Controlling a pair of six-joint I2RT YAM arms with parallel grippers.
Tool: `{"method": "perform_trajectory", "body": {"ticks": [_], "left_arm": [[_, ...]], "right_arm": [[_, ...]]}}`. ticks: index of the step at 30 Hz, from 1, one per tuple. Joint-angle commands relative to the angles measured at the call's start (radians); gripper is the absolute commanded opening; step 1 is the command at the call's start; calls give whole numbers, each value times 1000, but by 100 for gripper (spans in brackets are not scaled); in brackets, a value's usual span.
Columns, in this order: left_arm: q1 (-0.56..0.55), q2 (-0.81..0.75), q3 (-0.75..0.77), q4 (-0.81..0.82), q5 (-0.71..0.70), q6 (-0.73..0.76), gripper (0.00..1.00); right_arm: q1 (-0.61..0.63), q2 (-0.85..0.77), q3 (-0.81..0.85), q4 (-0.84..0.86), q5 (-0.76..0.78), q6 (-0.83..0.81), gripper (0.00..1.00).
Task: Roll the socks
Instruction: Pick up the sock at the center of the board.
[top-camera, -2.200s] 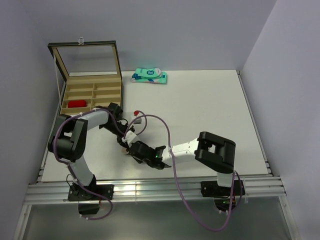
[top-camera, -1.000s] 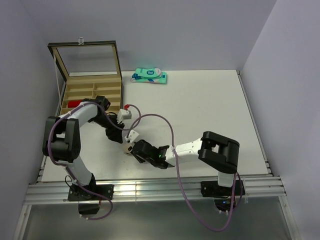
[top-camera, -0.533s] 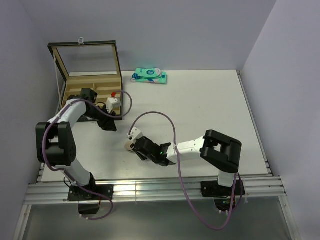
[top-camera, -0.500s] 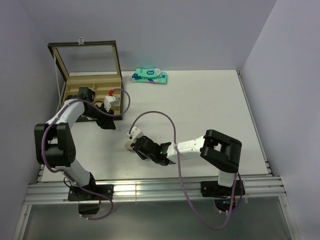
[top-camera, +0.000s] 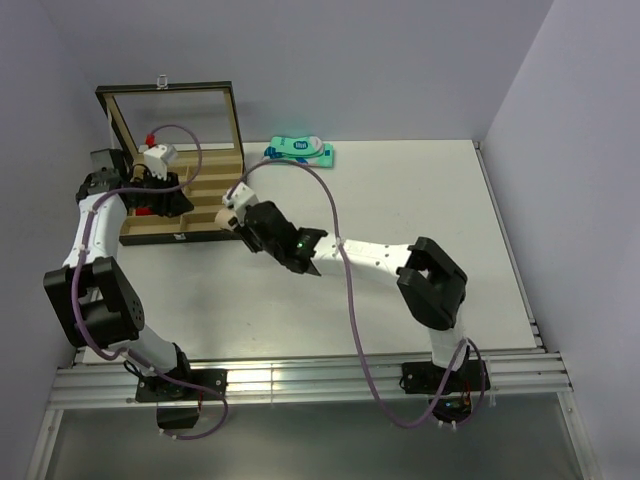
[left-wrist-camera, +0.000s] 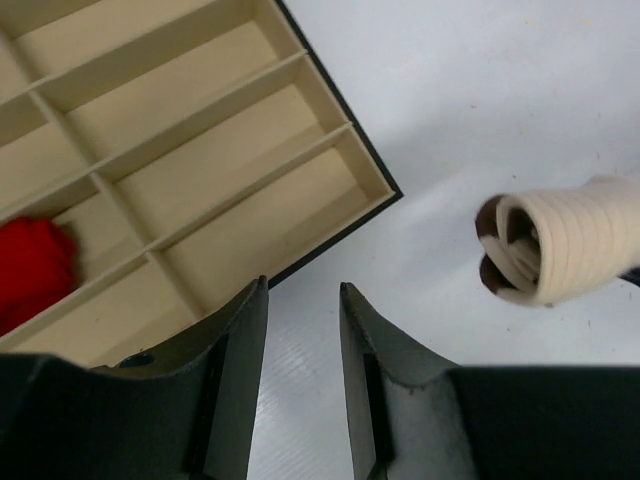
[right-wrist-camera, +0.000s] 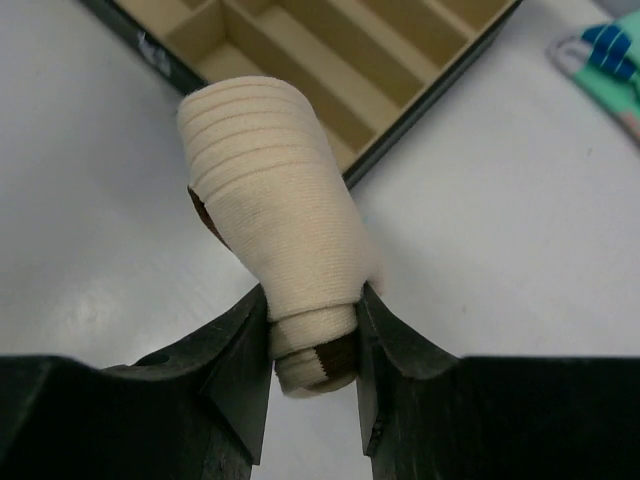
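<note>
The beige sock (right-wrist-camera: 275, 190) is rolled into a tight cylinder with a brown end showing. My right gripper (right-wrist-camera: 312, 295) is shut on it and holds it just off the front right corner of the wooden box (top-camera: 180, 236). From above, the roll (top-camera: 230, 215) sits at the tip of the right gripper (top-camera: 242, 224). The same roll (left-wrist-camera: 555, 245) appears at the right in the left wrist view. The red sock (left-wrist-camera: 30, 270) lies bunched in a left compartment of the box. My left gripper (left-wrist-camera: 300, 290) is open, with nothing between its fingers, over the box's front edge.
The box (left-wrist-camera: 200, 150) has several compartments and an upright glass lid (top-camera: 170, 118). A teal-and-white packet (top-camera: 298, 152) lies at the back of the table, right of the box. The right arm's cable (top-camera: 330, 215) loops over the table.
My right gripper has carried the rolled beige sock from the table's near middle up and left to the box corner. The left arm has swung back over the box, its jaws slightly wider.
</note>
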Motion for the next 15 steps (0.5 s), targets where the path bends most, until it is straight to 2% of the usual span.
{"method": "perform_trajectory", "body": {"ticks": [1, 6, 11, 15], "left_arm": [[47, -53, 46, 29, 27, -104, 40], [110, -85, 92, 34, 25, -158, 40], [143, -82, 167, -51, 59, -138, 41], [159, -85, 174, -63, 51, -112, 40]], "right_arm": [[-42, 84, 142, -79, -45, -121, 0], [-71, 250, 386, -120, -39, -224, 0], [-90, 372, 602, -183, -84, -290, 0], [-90, 416, 662, -177, -104, -329, 0]]}}
